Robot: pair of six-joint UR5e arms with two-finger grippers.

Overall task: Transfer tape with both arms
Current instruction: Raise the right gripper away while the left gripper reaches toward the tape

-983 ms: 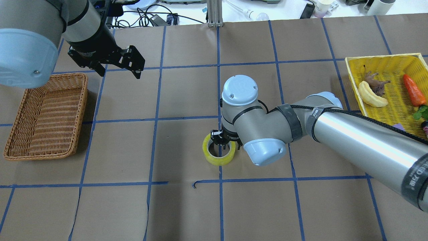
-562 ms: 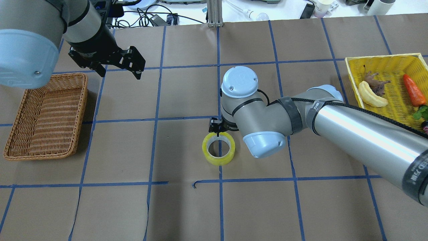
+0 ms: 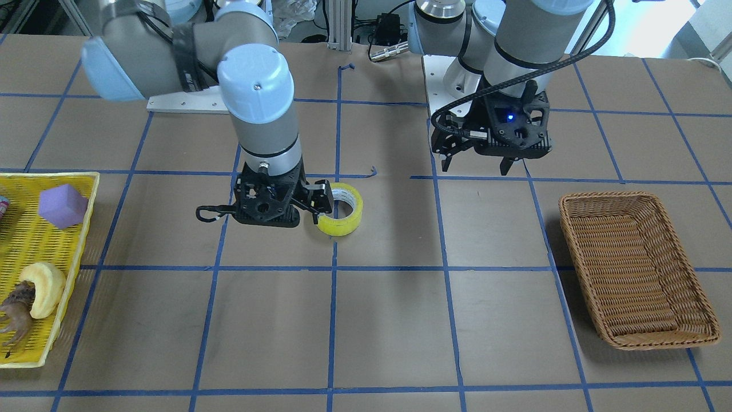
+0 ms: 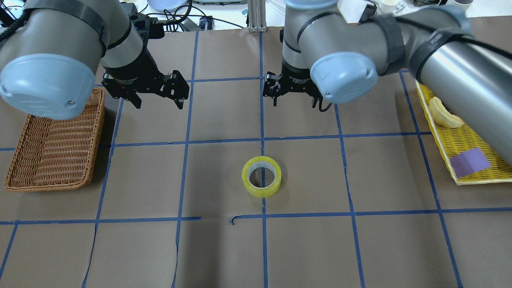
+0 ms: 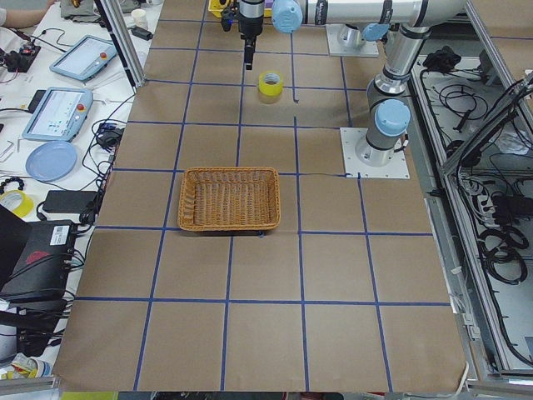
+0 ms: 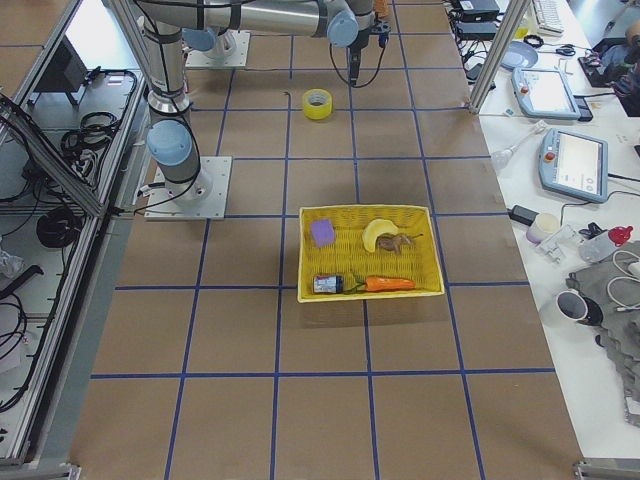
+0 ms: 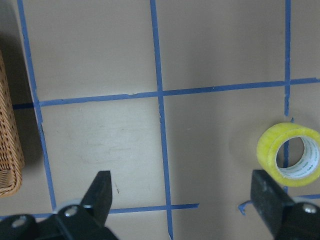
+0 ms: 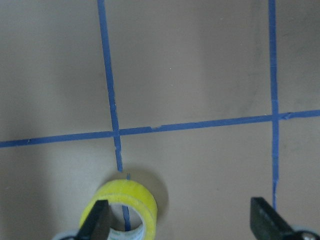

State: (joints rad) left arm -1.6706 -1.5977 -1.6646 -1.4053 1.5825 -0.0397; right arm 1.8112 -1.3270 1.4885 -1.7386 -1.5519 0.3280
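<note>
On the table point(image 4: 216, 248), the tape point(image 4: 260, 191), apart from wide-open left hand point(image 4: 159, 105) and right hand point(image 4: 295, 105).

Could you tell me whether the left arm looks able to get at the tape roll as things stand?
Probably yes. The tape lies flat in the open, and the left wrist view shows only bare paper between it and the left gripper, which hangs open near the wicker basket.

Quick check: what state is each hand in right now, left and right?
Left hand: open, holding nothing.
Right hand: open, holding nothing; the tape lies on the table.
</note>
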